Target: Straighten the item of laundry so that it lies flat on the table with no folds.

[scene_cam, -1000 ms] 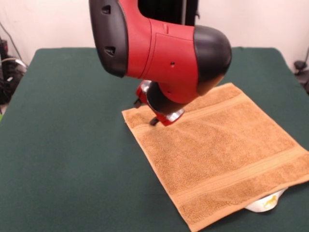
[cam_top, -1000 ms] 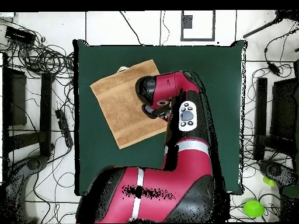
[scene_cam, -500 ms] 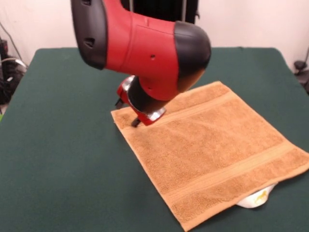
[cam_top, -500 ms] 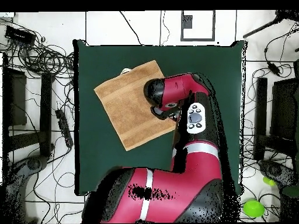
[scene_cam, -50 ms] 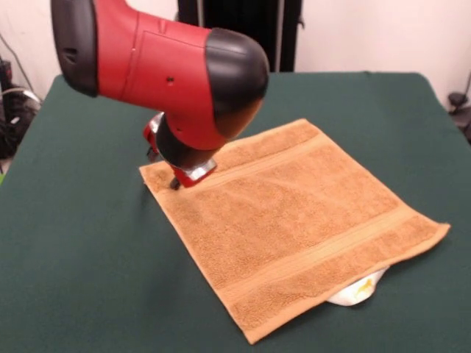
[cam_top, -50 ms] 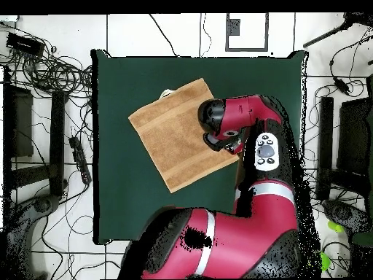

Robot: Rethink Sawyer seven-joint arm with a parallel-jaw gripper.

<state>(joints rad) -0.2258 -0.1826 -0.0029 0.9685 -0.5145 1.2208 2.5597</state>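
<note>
We are seeing the orange-tan towel (scene_cam, -50 ms: 294, 220) lying spread out and turned diagonally on the green counter (scene_cam, -50 ms: 88, 279), with a woven band near each of two opposite edges. Its white label (scene_cam, -50 ms: 357, 292) is peeking out from under the near edge. We are watching the gripper (scene_cam, -50 ms: 176, 179) pressing down at the towel's far-left corner beneath the bulky red and black arm (scene_cam, -50 ms: 162, 66). We can tell that the fingers are open, though the wrist is partly hiding them.

light: bright, even, diffuse | shadows: faint under arm (scene_cam, -50 ms: 162, 66) | glare: none | focus: sharp
</note>
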